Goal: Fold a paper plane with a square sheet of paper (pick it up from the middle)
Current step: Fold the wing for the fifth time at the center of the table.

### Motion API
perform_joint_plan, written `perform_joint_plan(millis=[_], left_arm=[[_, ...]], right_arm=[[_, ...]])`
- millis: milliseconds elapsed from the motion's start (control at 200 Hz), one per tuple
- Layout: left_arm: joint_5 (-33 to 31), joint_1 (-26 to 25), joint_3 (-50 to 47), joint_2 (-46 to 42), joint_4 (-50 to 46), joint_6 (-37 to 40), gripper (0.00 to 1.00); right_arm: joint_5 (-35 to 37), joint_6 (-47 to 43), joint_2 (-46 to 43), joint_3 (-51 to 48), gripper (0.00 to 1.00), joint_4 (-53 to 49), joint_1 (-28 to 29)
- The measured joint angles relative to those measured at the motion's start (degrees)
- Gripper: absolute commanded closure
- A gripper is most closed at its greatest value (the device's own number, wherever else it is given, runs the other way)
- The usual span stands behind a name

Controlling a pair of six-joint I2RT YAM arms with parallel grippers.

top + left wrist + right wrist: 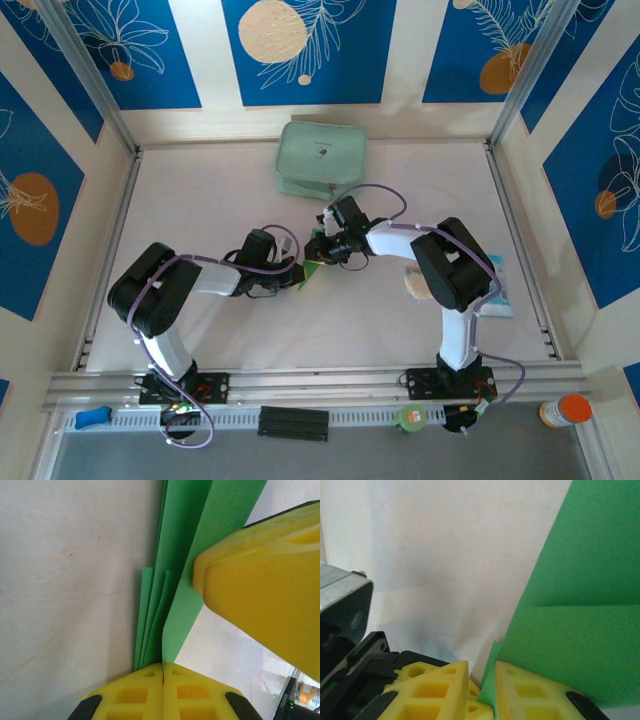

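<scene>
Left hand (163,669) clamped on folded green paper (200,540); right hand (482,666) narrow, parted around its edge alongside. Best, I judge: layers aligned.

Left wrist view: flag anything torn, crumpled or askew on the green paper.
Nothing stands out. The folded bright green paper shows straight creases, no tears; its layers fan slightly above the shut left gripper.

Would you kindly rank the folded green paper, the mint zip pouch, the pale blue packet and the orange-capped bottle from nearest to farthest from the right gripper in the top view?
From the right gripper:
1. folded green paper, at its fingertips, mid-table.
2. mint zip pouch, straight beyond, far edge.
3. pale blue packet, out to the right.
4. orange-capped bottle, near right corner.
</scene>
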Motion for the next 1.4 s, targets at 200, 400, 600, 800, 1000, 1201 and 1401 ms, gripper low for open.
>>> perform_joint_plan(millis=[200, 400, 600, 800, 1000, 1201, 1401], left_arm=[[0.11, 0.02, 0.07, 0.09, -0.04, 0.00, 0.94], [0.26, 0.11, 0.11, 0.15, -0.04, 0.00, 0.94], [0.42, 0.11, 0.13, 0.20, -0.04, 0.00, 0.94], [0.42, 0.11, 0.13, 0.22, -0.04, -0.02, 0.94], [0.42, 0.11, 0.15, 0.20, -0.04, -0.39, 0.94], [0.39, 0.11, 0.15, 0.17, -0.07, -0.83, 0.93], [-0.02, 0.09, 0.15, -0.28, -0.68, -0.96, 0.92]], right_arm=[[0.04, 0.00, 0.02, 0.28, 0.79, -0.22, 0.00], [0.22, 0.00, 1.31, 0.87, 0.81, -0.48, -0.04], [0.46, 0.00, 1.92, 1.05, 0.82, -1.03, -0.11], [0.68, 0.00, 2.56, 1.64, 0.82, -1.70, -0.22], [0.85, 0.00, 3.54, 2.38, 0.82, -2.58, -0.28], [0.92, 0.04, 3.98, 3.13, 0.83, -3.65, -0.33], [1.05, 0.04, 4.31, 3.85, 0.83, -4.74, -0.37]])
